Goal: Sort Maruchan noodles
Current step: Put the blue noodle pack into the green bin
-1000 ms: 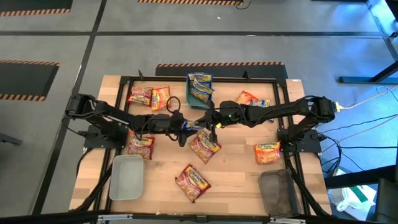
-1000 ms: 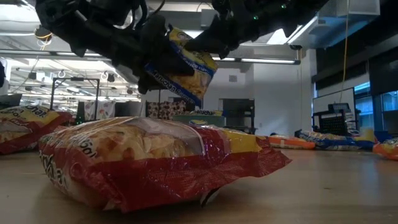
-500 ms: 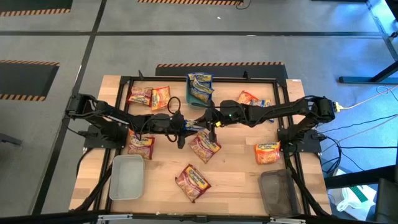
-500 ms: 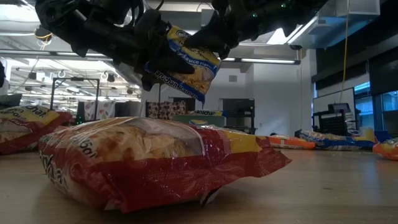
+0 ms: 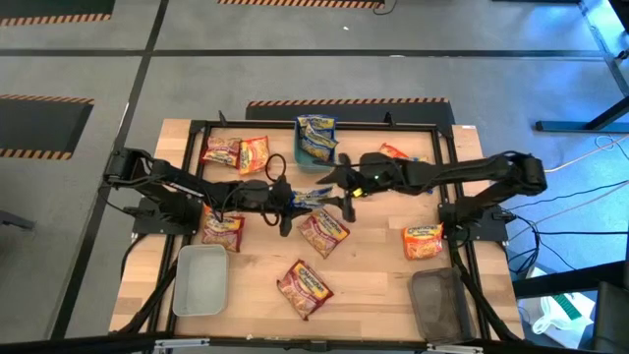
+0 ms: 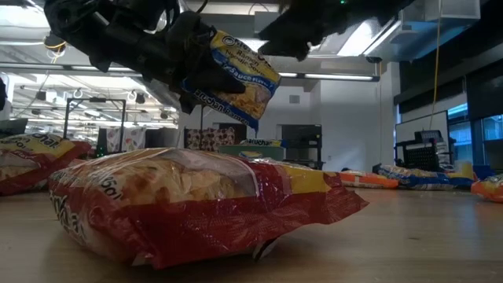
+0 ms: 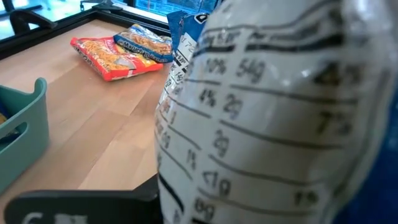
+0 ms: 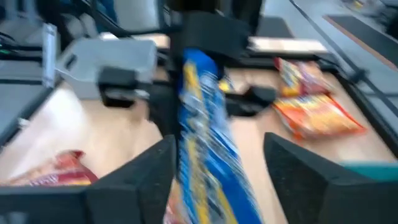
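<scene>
My left gripper (image 5: pixel 287 200) pinches the blue packet (image 6: pixel 229 77) by one edge; right gripper (image 5: pixel 339 178) spread beside it. Thin hold, packet could slip.

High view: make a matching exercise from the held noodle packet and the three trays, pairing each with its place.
Things:
1. blue-and-yellow crinkly plastic noodle packet
2. pale grey rectangular tray
3. dark rectangular tray
4. teal plastic tray

Places:
A. lower right of the picture
B. middle of the table's upper edge, holding blue-and-yellow packets
C. off the table in the shut left gripper, with the open right gripper beside it
D. lower left of the picture

Pairs: 1-C, 2-D, 3-A, 4-B
</scene>
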{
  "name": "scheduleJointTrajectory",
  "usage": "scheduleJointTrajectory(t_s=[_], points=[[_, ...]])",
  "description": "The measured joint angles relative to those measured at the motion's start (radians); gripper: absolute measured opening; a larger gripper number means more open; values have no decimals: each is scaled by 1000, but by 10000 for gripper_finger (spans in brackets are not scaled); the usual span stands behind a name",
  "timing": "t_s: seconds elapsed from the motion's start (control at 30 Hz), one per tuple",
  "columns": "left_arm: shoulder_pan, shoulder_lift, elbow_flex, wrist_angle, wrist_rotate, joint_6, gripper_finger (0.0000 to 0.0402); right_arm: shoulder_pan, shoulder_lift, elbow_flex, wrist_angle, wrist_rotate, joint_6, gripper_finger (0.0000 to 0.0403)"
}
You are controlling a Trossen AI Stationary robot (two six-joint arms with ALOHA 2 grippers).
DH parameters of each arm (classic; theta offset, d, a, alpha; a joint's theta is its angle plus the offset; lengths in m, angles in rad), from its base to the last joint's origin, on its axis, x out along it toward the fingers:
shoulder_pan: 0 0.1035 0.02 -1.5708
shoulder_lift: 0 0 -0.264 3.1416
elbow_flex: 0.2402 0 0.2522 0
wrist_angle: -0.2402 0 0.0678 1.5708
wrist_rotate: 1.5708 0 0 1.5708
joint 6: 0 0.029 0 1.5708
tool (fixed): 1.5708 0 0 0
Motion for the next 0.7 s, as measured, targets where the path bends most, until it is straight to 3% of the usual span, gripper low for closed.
scheduleJointTrajectory(t_s=[0.23,0.43,0.7], points=[[-5,0,0,-4,13,64,99,1,-54,0,-153,24,5,287],[-23,0,0,-4,19,123,99,1,-55,-11,-169,-60,-12,286],[-34,0,0,-5,20,147,99,1,-56,-19,-113,-63,-44,283]])
